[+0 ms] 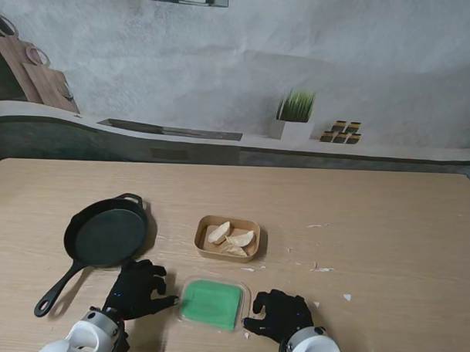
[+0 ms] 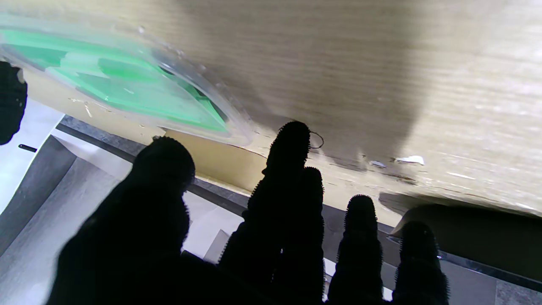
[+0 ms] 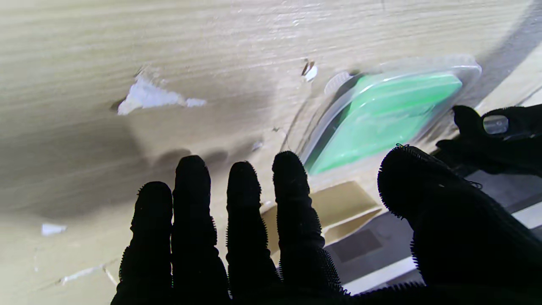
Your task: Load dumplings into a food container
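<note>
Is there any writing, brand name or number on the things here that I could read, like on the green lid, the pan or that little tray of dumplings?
None can be read.
Green-lidded container: no print shows.
Black pan: no mark visible.
Brown tray with the dumplings: plain.
Small dark and yellow items on the far ledge: too small to tell.

Wooden table (image 1: 388, 220), skillet (image 1: 103, 237), dumpling tray (image 1: 227, 239), green-lidded container (image 1: 213, 303)

Left hand (image 1: 138, 291), right hand (image 1: 280, 310): black nubbed gloves, five fingers (image 3: 192, 199); white rounded wrists.
</note>
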Robot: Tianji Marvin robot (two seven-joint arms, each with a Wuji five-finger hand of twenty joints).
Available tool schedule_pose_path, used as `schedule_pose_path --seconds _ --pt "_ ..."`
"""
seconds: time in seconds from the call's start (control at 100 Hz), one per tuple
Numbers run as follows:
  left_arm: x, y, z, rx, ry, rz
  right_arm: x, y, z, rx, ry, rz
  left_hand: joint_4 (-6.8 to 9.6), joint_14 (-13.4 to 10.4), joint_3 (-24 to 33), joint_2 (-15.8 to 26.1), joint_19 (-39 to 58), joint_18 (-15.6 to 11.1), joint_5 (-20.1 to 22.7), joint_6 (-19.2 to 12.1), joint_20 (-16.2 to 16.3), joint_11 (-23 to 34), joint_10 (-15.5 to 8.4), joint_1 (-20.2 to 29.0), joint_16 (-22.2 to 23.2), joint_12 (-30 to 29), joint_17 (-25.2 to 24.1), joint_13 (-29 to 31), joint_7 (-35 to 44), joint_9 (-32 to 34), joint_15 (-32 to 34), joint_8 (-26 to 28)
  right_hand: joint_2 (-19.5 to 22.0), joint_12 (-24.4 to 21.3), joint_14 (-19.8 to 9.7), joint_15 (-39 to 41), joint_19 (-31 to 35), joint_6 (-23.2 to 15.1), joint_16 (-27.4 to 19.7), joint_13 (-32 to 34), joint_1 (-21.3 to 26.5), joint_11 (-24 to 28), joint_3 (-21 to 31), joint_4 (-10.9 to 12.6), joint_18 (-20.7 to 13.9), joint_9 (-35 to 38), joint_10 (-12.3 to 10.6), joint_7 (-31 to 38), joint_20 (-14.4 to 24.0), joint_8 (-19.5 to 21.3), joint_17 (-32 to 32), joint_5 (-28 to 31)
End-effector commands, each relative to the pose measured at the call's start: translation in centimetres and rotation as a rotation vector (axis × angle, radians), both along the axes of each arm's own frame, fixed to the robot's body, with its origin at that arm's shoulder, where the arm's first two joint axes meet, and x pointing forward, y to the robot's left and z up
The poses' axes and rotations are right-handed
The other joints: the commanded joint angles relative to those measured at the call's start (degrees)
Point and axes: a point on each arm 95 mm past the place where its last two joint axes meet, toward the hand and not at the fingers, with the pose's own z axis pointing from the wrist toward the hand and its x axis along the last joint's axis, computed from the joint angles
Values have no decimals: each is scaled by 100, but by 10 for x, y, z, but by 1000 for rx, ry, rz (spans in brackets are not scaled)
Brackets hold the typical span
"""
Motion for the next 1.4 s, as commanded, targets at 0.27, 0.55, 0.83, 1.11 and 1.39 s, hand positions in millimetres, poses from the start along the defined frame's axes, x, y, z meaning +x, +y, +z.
schedule_pose_path --seconds 0.27,0.55,0.83,1.11,1.39 --pt "-1 -5 -12 -4 65 1 5 13 -7 -30 80 -29 164 -88 258 67 -353 11 197 15 251 94 103 68 68 57 -131 -231 -268 -174 58 -137 236 28 -21 108 133 248 81 -284 -284 210 -55 -106 -279 -377 108 -1 -93 -76 -224 -72" --pt "1 -7 -14 -4 84 4 11 20 -11 -47 116 -49 156 -90 314 65 -450 11 128 26 353 55 107 55 58 30 -135 -261 -394 -238 40 -218 248 23 -65 109 106 317 78 -385 -279 245 -47 -93 -349 -472 57 -15 -80 -110 -294 -79" --pt "-1 -18 -12 -68 120 2 11 24 -12 -43 127 -53 156 -91 369 52 -527 4 284 73 445 84 114 102 67 36 -137 -248 -330 -209 46 -207 238 15 -88 123 89 302 78 -418 -261 261 -8 -93 -379 -530 32 -37 -65 -135 -313 -91" --pt "-2 -25 -13 -127 156 19 10 26 -12 -59 132 -64 150 -87 441 19 -652 -7 404 168 509 110 135 110 80 53 -182 -266 -243 -196 52 -165 210 8 -98 137 82 312 80 -424 -214 273 20 -83 -387 -554 41 -15 -44 -136 -321 -91" --pt "-2 -24 -18 -118 188 25 12 31 -15 -84 139 -93 128 -91 522 -4 -1447 15 471 206 1006 87 133 85 82 31 50 -290 -300 -242 21 -154 149 -142 -351 -199 -58 414 -72 -905 -112 -47 117 -71 -609 -1162 -130 -16 -42 -150 -522 -7"
